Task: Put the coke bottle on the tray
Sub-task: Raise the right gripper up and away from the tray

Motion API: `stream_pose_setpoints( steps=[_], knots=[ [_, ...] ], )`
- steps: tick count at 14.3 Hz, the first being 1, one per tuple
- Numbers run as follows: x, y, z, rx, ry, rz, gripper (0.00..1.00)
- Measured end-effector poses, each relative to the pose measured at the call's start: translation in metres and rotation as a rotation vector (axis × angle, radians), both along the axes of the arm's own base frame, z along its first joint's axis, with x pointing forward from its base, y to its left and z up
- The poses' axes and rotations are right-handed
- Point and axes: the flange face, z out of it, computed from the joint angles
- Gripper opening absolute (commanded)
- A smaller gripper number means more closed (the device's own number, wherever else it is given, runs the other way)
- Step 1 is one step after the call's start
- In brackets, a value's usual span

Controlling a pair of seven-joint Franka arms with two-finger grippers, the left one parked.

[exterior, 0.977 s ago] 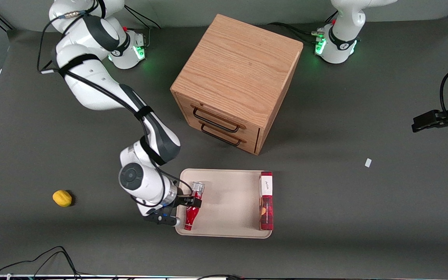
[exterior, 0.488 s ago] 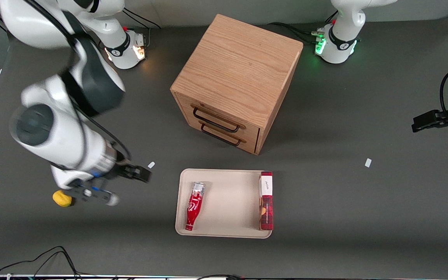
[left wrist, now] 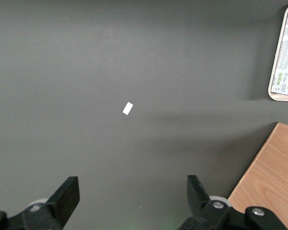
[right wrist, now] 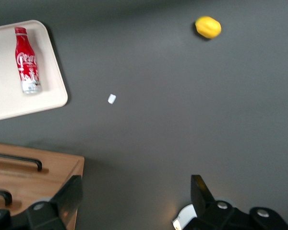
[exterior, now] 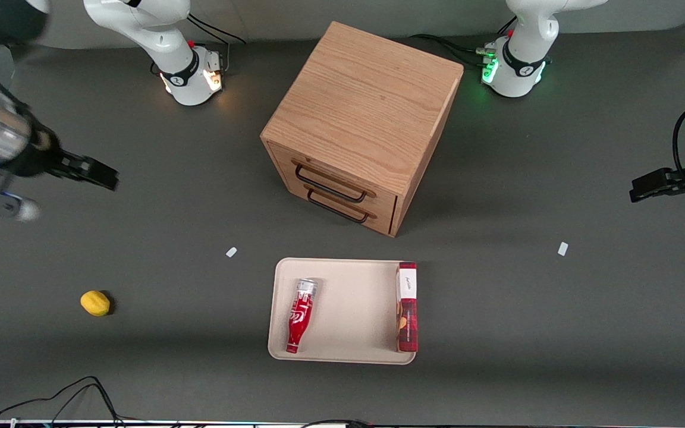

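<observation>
The coke bottle (exterior: 299, 315) lies on its side on the beige tray (exterior: 351, 309), near the tray's edge toward the working arm's end, its cap nearest the front camera. It also shows in the right wrist view (right wrist: 27, 61), lying on the tray (right wrist: 9, 103). My right gripper (exterior: 101, 174) is open and empty, raised high above the table at the working arm's end, well apart from the tray. In the right wrist view the gripper (right wrist: 134, 199) has bare table between its fingers.
A red-and-white box (exterior: 407, 306) lies on the tray's edge toward the parked arm. A wooden drawer cabinet (exterior: 361, 125) stands farther from the front camera than the tray. A yellow lemon (exterior: 95, 302) and a small white scrap (exterior: 231, 252) lie on the table.
The gripper let go of the bottle, which now lies on the tray. The arm rose and swung away toward the working arm's end of the table.
</observation>
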Motion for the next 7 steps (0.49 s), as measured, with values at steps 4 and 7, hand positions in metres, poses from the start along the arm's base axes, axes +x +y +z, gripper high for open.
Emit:
stream_pose_setpoints(
  steps=[4,7],
  knots=[
    [-0.056,-0.032,0.0,0.023,0.0,-0.017,1.0],
    [-0.08,-0.027,-0.009,0.02,-0.01,-0.006,1.0]
  ],
)
